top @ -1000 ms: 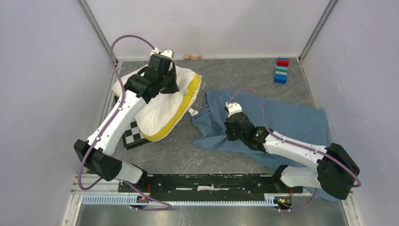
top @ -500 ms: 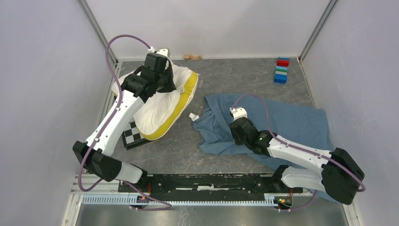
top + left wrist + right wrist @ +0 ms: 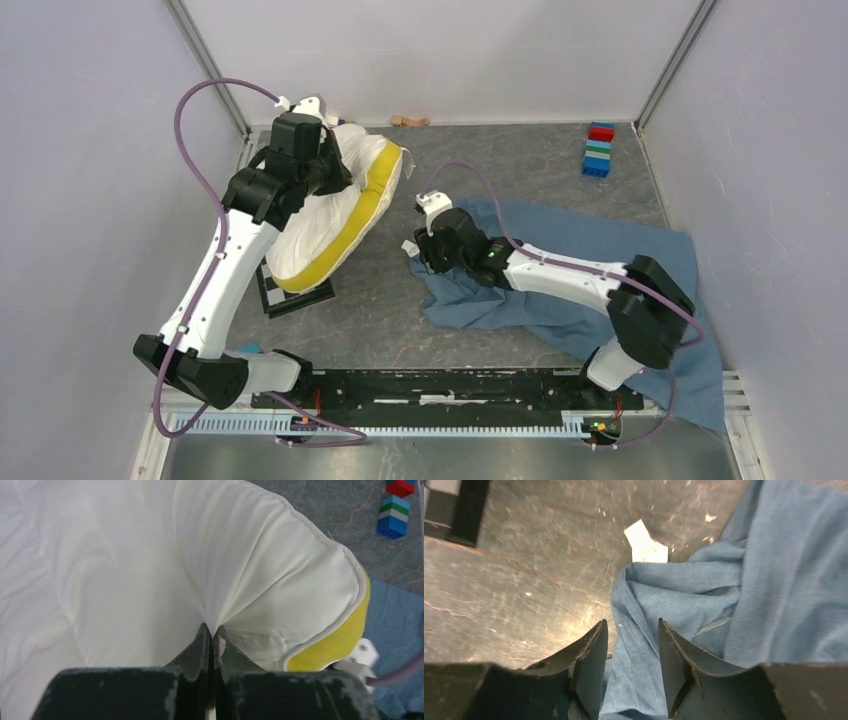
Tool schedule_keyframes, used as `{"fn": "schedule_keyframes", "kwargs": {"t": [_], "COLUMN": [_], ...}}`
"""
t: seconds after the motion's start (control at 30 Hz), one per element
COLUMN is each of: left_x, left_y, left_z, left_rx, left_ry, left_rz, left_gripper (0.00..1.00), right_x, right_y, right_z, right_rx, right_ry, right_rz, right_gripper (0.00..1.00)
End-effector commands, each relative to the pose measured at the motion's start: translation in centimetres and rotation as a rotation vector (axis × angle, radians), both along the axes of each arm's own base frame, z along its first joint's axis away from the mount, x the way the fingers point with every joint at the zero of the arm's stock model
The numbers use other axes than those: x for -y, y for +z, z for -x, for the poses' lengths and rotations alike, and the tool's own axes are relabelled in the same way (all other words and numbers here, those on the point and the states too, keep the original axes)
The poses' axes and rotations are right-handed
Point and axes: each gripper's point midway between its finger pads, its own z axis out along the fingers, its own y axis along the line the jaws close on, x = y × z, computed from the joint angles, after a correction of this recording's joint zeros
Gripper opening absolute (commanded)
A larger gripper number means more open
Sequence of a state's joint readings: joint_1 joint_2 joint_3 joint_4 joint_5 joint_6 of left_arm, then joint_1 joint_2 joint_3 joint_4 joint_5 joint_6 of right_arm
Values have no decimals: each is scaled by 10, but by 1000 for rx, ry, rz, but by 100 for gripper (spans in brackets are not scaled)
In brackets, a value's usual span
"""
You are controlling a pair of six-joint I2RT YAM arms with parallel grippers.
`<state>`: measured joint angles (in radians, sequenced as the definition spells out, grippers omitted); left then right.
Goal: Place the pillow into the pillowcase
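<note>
My right gripper point(image 3: 632, 630) has swung toward ten o'clock, parted astride a pillowcase point(image 3: 774, 580) fold; my left gripper point(image 3: 213, 632) stays pinching the pillow point(image 3: 100, 580).

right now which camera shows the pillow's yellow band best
Top external: the yellow band runs along one whole side of the pillow. Left wrist shows only a short corner stretch; right wrist shows none of it.
</note>
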<state>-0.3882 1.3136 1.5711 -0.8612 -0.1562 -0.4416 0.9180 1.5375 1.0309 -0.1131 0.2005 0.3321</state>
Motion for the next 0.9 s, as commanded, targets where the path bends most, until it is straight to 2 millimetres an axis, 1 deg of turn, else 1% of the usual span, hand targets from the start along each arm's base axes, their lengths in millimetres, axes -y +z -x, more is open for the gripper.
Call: {"fn": "schedule_keyframes", "kwargs": {"t": [0.0, 0.03, 0.1, 0.2, 0.3, 0.37, 0.4, 0.43, 0.47, 0.53, 0.57, 0.63, 0.7, 0.77, 0.83, 0.87], "left_x": [-10, -12, -15, -15, -13, -12, -11, -11, -11, -11, -11, -11, -11, -10, -7, -5], "left_y": [58, 60, 64, 66, 67, 67, 68, 68, 69, 68, 67, 66, 63, 61, 58, 56], "left_z": [0, 2, 5, 7, 7, 7, 7, 7, 7, 8, 8, 9, 10, 10, 9, 9], "left_rx": [171, 178, 189, 192, 191, 190, 189, 190, 192, 190, 188, 185, 180, 173, 165, 159], "left_ry": [78, 85, 93, 88, 77, 73, 71, 69, 68, 66, 67, 65, 65, 61, 52, 47], "left_rz": [112, 116, 123, 129, 137, 139, 141, 141, 141, 141, 141, 139, 140, 145, 151, 154], "left_gripper": [2, 3, 2, 2, 2, 2, 2, 2, 2, 2, 2, 2, 2, 2, 2, 3], "right_x": [-29, -32, -35, -34, -33, -30, -25, -23, -22, -17, -15, -17, -27, -36, -44, -49], "right_y": [-21, -30, -44, -68, -88, -99, -104, -105, -103, -90, -76, -42, -5, 25, 44, 49], "right_z": [-5, -6, -8, -12, -14, -19, -22, -27, -32, -44, -53, -65, -73, -78, -83, -83], "right_rx": [-33, -44, -57, -69, -86, -94, -100, -101, -106, -112, -107, -100, -84, -73, -95, -115], "right_ry": [81, 89, 94, 84, 79, 58, 38, 20, 9, -23, -35, -26, 29, 81, 117, 130], "right_rz": [-12, 0, 23, 71, 118, 158, 191, 209, 206, 153, 103, -26, -187, -346, -495, -556], "right_gripper": [49, 52, 61, 75, 84, 85, 84, 81, 72, 41, 25, 9, 0, 0, 0, 0]}}
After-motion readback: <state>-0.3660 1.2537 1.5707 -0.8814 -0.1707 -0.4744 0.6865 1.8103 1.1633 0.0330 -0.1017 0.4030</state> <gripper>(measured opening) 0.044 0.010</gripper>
